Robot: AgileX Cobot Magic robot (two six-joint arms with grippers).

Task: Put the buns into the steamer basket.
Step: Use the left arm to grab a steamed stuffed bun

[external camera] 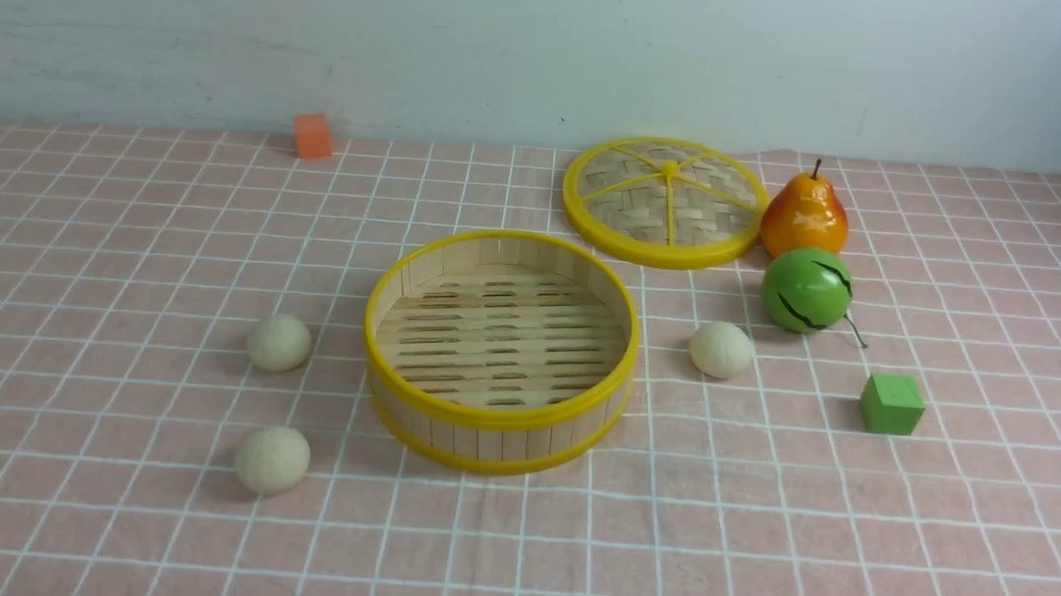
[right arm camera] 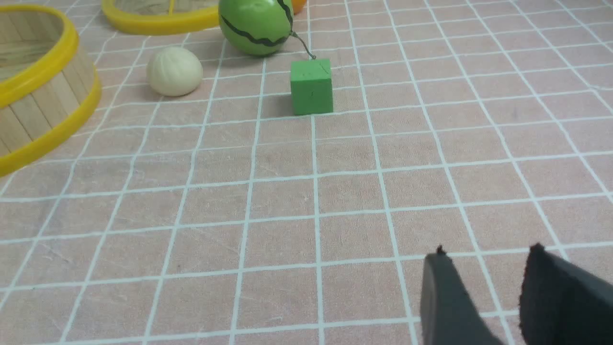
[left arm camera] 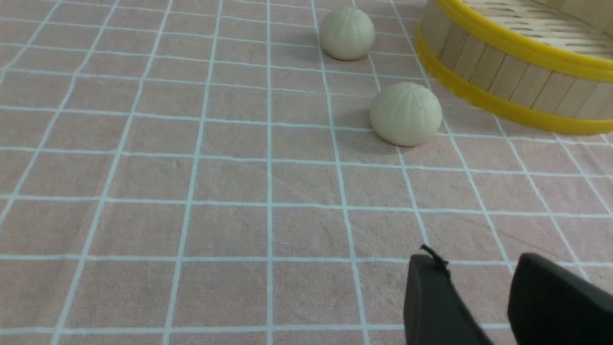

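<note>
A pale wall, whitish with a faint blue-grey cast, closes the scene at the back. Its paint is unevenly brushed and carries a few small dark scuffs and specks. It meets the tabletop in a straight horizontal line. A dusty pink cloth printed with a grid of thin white lines covers the whole tabletop. The cloth lies mostly flat, with slight ripples that bend the lines here and there and a small raised fold at its far edge. The light is soft and even, and shadows fall short and faint towards the left.
</note>
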